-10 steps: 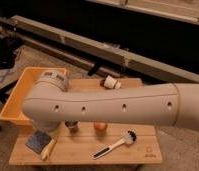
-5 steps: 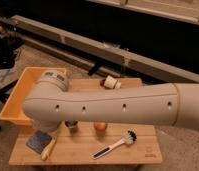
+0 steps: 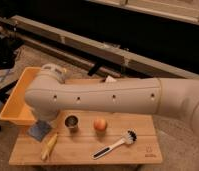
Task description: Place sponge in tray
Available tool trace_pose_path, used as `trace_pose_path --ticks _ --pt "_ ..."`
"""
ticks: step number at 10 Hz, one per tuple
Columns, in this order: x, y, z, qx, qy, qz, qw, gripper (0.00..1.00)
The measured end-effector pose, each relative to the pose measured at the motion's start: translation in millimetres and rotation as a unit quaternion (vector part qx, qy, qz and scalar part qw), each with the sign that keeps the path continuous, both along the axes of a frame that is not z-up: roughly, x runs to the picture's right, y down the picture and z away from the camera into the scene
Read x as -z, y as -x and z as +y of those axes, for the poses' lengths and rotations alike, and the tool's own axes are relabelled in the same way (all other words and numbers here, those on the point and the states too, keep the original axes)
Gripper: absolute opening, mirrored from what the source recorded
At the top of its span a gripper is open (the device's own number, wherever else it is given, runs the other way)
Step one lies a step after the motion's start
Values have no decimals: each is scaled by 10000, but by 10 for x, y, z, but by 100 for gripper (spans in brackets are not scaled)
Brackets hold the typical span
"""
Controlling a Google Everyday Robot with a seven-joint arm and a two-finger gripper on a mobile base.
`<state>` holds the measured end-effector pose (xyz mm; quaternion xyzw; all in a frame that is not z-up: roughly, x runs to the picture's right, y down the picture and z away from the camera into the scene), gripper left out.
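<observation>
A blue-grey sponge (image 3: 38,131) is held in my gripper above the wooden table (image 3: 138,130), just in front of the yellow tray (image 3: 12,107) at the table's left end. My big pale arm (image 3: 108,97) crosses the view from the right, and its elbow hangs over the tray's near right corner, above the sponge. The gripper is hidden behind the arm. A pale object with an orange patch (image 3: 54,71) shows above the elbow, over the tray; I cannot tell what it is.
A metal cup (image 3: 71,122) and an orange fruit (image 3: 99,124) stand mid-table. A dish brush (image 3: 115,146) lies front right and a yellow object (image 3: 49,146) front left. A small white item (image 3: 109,79) is at the back edge. Dark rails run behind.
</observation>
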<state>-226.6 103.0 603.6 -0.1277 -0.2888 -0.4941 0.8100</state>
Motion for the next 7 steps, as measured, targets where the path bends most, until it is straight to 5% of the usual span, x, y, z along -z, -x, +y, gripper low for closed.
trace_pose_path --ticks 7 --pt "-918 177 -733 -336 -100 15 9994 0"
